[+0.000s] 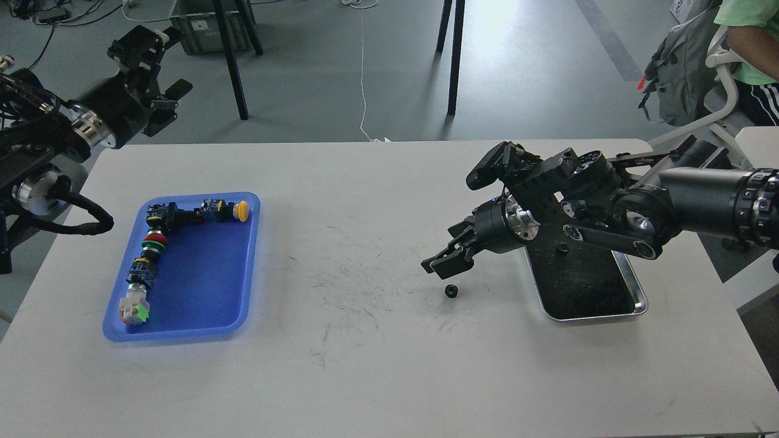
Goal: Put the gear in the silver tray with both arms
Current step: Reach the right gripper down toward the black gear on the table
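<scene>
A small black gear (451,291) lies on the white table, left of the silver tray (635,291). A second small black gear (563,249) lies on the tray's dark bottom. My right gripper (442,260) is open and empty. It points down and left, with its fingertips just above and slightly left of the gear on the table. My right arm covers the far part of the silver tray. My left gripper (159,66) is open and empty. It is held high beyond the table's far left corner, away from both gears.
A blue plastic tray (246,267) at the left holds several coloured push-button switches (149,243). Chair and table legs stand on the floor behind the table. A seated person (748,36) is at the far right.
</scene>
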Available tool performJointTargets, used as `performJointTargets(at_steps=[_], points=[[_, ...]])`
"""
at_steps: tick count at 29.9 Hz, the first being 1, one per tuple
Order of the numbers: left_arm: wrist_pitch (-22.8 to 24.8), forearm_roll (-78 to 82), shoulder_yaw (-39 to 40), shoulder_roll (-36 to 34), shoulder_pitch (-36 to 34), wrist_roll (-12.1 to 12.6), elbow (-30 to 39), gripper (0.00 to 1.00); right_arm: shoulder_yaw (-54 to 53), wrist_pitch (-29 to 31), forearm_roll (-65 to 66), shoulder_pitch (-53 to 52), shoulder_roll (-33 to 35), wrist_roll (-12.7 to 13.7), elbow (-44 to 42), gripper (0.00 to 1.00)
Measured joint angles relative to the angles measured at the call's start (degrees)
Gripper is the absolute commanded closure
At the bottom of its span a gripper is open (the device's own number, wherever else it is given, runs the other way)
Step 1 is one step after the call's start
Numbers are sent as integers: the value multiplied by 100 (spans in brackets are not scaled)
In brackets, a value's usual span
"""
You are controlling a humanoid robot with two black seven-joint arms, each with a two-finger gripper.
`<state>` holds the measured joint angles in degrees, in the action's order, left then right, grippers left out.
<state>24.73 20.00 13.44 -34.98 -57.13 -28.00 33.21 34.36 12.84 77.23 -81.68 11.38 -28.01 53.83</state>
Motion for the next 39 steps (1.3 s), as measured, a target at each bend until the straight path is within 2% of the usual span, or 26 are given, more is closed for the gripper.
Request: performJointTargets(at_steps=[7, 13, 26, 30, 39], points=[[105, -72, 8, -10, 32, 0, -144, 1, 417, -7, 290, -107, -244, 0, -70, 6], [129, -83, 18, 2, 35, 0, -195, 1, 566, -18, 550, -110, -307, 0, -106, 14], [242, -293, 10, -26, 36, 0, -209, 1, 731, -12, 602, 8, -625, 0, -249, 19], [243, -300, 9, -27, 52, -1, -211, 2, 883, -15, 608, 12, -644, 1, -269, 27], [235, -306, 6, -11, 122, -1, -301, 2, 984, -11, 609, 13, -690, 1, -306, 39]])
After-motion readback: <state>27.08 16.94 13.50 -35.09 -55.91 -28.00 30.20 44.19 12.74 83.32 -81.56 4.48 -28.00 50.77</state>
